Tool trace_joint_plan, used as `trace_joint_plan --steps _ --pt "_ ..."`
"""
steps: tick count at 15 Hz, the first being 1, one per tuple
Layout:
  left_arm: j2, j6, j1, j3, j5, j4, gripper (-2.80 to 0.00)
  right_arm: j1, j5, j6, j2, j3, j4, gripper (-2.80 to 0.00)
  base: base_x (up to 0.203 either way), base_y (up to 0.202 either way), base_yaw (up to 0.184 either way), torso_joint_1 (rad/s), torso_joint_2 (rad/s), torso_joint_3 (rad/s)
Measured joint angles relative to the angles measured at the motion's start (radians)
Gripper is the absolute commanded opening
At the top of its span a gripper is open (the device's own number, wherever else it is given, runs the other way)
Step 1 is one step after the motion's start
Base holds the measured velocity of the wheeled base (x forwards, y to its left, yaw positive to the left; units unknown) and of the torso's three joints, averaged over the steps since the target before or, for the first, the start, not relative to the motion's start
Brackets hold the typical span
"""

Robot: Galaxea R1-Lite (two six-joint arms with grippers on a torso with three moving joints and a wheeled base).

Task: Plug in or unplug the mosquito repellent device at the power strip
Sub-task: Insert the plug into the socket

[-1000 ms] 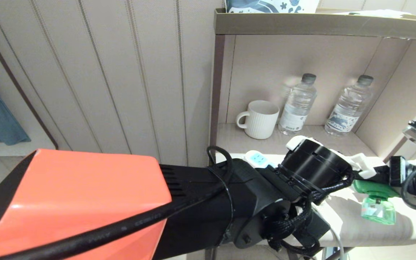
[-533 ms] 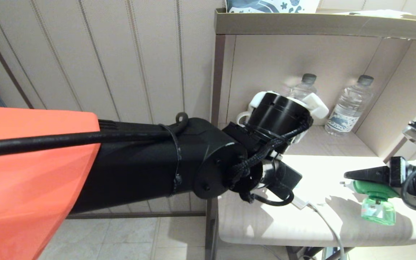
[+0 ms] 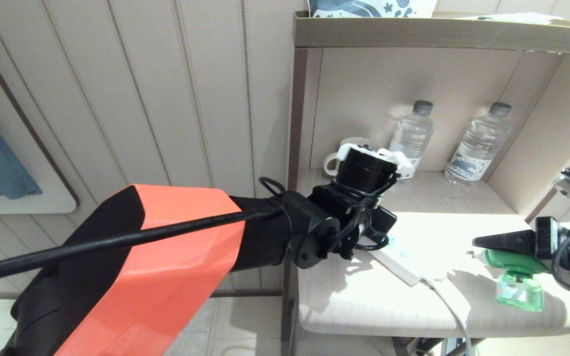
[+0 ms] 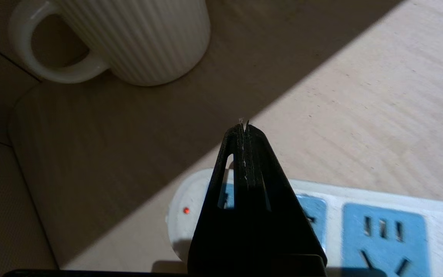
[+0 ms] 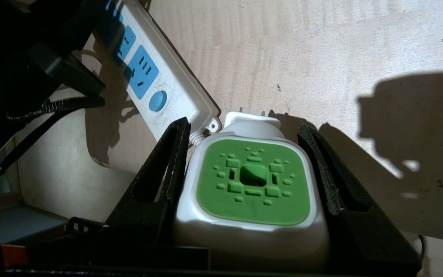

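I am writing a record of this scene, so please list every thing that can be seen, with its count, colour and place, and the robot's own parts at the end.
mosquito repellent device: one, white with green cap and green bottle, right side of the table, held in the right gripper
power strip: one, white with light-blue sockets, flat on the table, partly under the left wrist
table: one, pale wood, under the shelf
mug: one, white ribbed, back of the table
water bottles: two, clear with dark caps, against the back panel
left gripper: one, black, fingers shut, over the strip's end
right gripper: one, black, fingers clamped on the device
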Motion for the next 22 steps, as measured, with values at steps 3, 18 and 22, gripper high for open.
trace_joint_plan --steps 3,18,22 --pt "0.014 0.004 0.037 -0.002 0.013 -0.016 -2.80 0.005 0.001 0.000 0.003 0.010 0.000 -2.80 0.000 0.000 0.000 0.000 0.00 0.000" --pt "-0.017 0.030 0.067 0.002 0.019 0.041 -2.80 -0.002 0.034 0.000 -0.004 0.030 -0.001 -2.80 0.000 0.000 0.000 0.000 0.00 0.000" --pt "-0.011 0.049 0.070 0.002 0.017 0.050 -2.80 -0.003 0.035 -0.001 -0.004 0.031 -0.001 -2.80 0.000 0.000 0.000 0.000 0.00 0.000"
